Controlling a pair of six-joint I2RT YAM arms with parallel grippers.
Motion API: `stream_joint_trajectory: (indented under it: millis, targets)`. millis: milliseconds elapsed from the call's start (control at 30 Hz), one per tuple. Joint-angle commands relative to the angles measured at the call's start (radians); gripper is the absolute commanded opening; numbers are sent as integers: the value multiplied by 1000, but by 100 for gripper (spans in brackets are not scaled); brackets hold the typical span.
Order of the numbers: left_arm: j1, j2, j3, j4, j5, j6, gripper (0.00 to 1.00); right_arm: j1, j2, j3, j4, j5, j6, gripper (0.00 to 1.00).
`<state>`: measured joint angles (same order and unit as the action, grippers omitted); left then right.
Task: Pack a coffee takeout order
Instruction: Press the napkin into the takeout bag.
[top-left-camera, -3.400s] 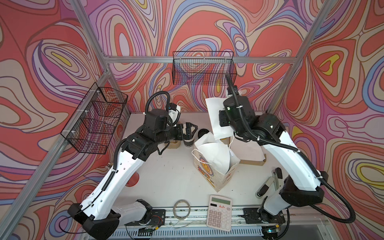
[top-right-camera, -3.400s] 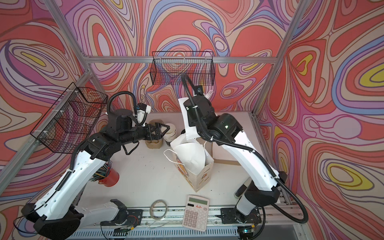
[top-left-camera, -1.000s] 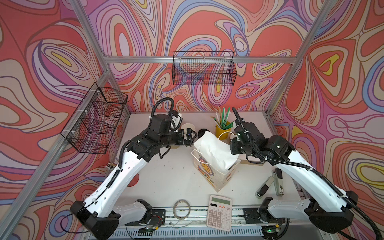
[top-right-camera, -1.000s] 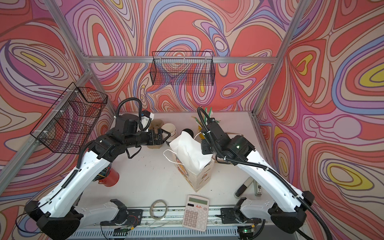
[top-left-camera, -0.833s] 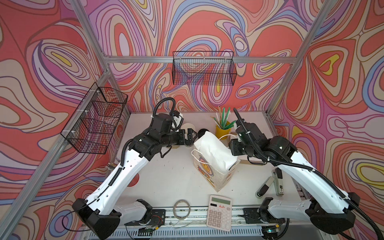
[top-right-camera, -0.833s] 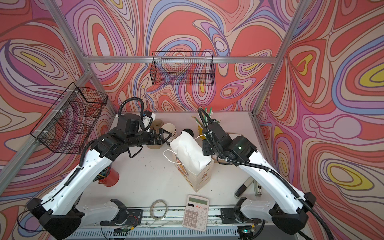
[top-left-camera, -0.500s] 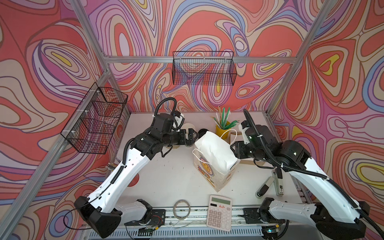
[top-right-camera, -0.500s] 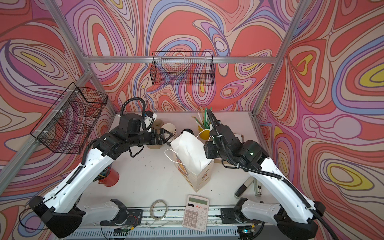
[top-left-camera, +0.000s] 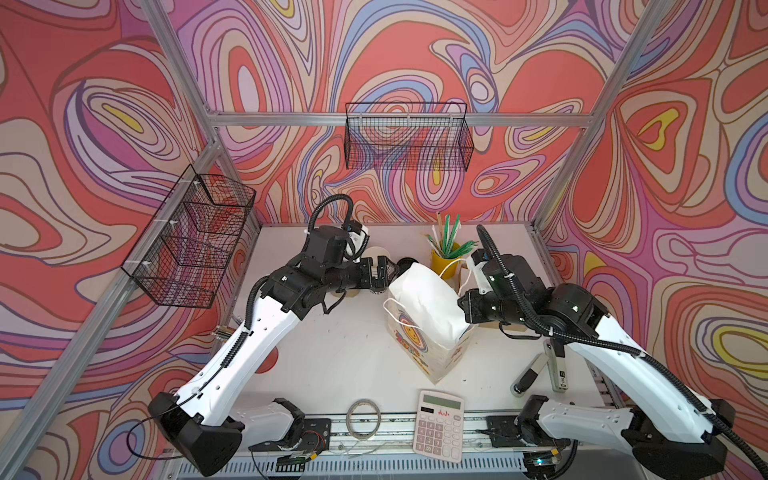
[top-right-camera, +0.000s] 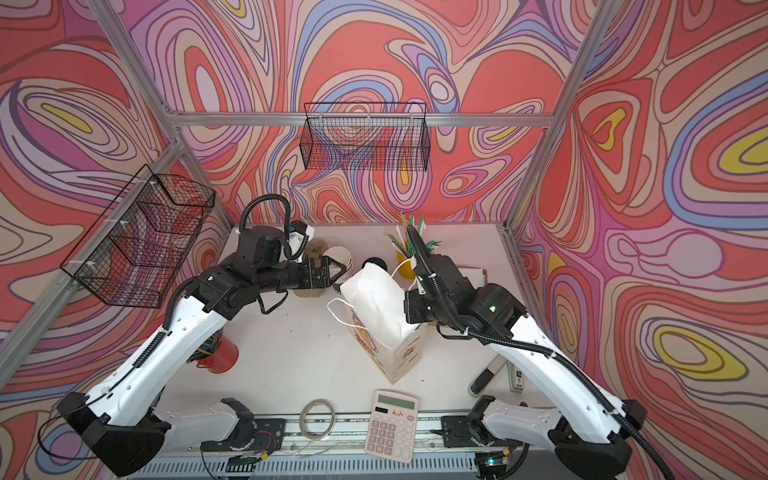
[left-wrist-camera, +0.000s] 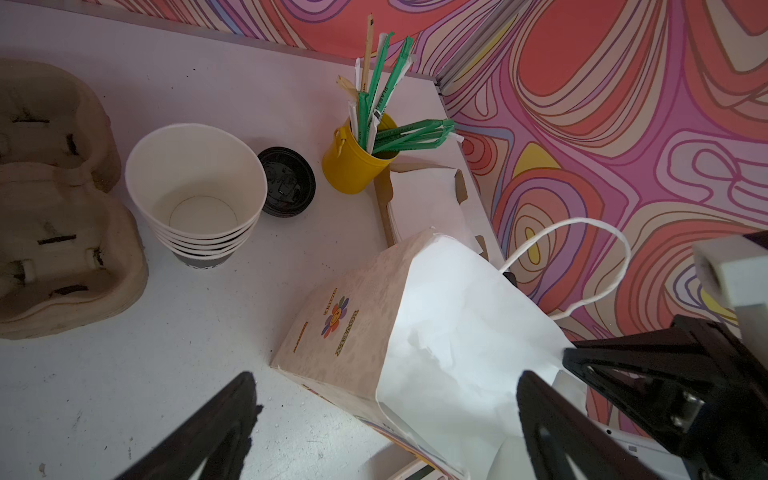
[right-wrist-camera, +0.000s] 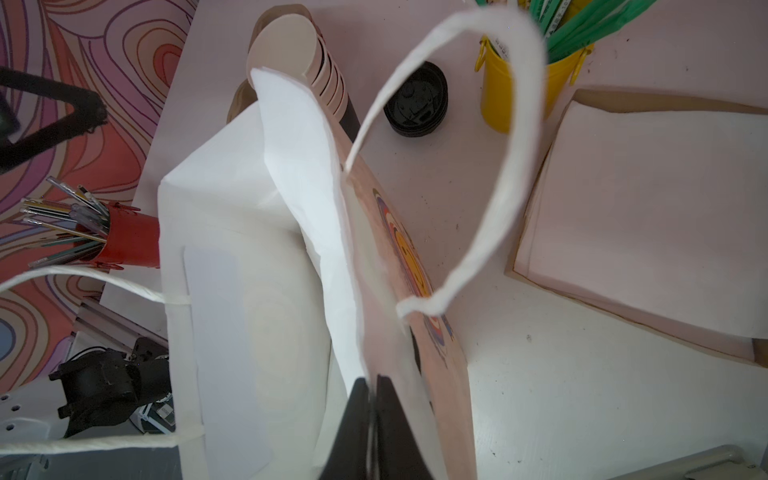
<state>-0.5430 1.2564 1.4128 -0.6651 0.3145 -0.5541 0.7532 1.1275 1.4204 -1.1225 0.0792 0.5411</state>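
Observation:
The white paper bag (top-left-camera: 424, 303) with flower and smiley prints stands mid-table. My right gripper (right-wrist-camera: 371, 380) is shut on the thin rim of the bag's right wall (right-wrist-camera: 345, 266), under one handle loop (right-wrist-camera: 515, 166). My left gripper (left-wrist-camera: 386, 382) hangs open at the bag's upper left edge, with nothing between its fingers. A black lid (left-wrist-camera: 286, 180) lies behind the bag, with no cup under it. The tan pulp carrier (left-wrist-camera: 62, 249) sits at the back left.
A stack of lidless white-lined cups (left-wrist-camera: 195, 187) stands between carrier and lid. The yellow pot of straws (left-wrist-camera: 353, 166) and a flat box of white sheets (right-wrist-camera: 644, 208) are behind the bag. A red pen pot (top-right-camera: 218, 353), calculator (top-left-camera: 439, 424), tape ring (top-left-camera: 363, 415) and stapler (top-left-camera: 557, 370) lie nearer the front.
My right arm came down from high above the bag to its right side, and its gripper opened briefly, then shut on the rim. The white sheet it had held went down into the bag. The left arm barely moved.

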Motion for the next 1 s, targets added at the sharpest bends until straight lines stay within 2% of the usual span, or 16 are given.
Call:
stream_joint_trajectory:
  millis: [0, 100, 267, 433, 567, 800, 967]
  targets:
    - [5, -3, 8, 7, 5, -7, 100, 0, -14, -18, 2, 2, 11, 6]
    - [5, 4, 10, 12, 11, -9, 100, 29, 7, -58, 39, -39, 20, 3]
    - [4, 14, 15, 14, 5, -7, 100, 179, 91, -53, 17, 136, 62, 2]
    - [4, 23, 18, 12, 3, -3, 100, 195, 162, -66, 8, 189, 65, 2]
    - [5, 19, 26, -2, -3, 9, 100, 196, 157, -38, -5, 228, 75, 3]
    - [5, 19, 67, -31, -68, 29, 100, 196, 141, 72, -37, 237, 63, 28]
    - [7, 3, 118, -75, -148, 52, 100, 195, 155, 178, -107, 284, 47, 39]
